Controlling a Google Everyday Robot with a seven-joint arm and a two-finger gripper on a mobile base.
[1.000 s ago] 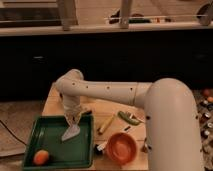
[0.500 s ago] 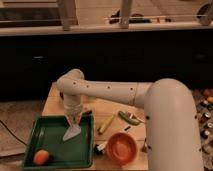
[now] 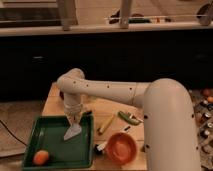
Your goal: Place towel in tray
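A pale grey towel (image 3: pixel 72 132) is just below my gripper (image 3: pixel 73 119), its lower end touching the floor of the green tray (image 3: pixel 50 131). The tray sits at the front left of the wooden table (image 3: pixel 105 109). My white arm (image 3: pixel 115 92) reaches in from the right, and the gripper points down over the tray's right half. The gripper is opening at the towel's top.
An orange fruit (image 3: pixel 41 157) lies in the tray's front left corner. An orange bowl (image 3: pixel 121 147) stands right of the tray. A yellow stick-like item (image 3: pixel 106 124) and a green item (image 3: pixel 129 118) lie behind the bowl. Small items sit at the far right edge (image 3: pixel 206 117).
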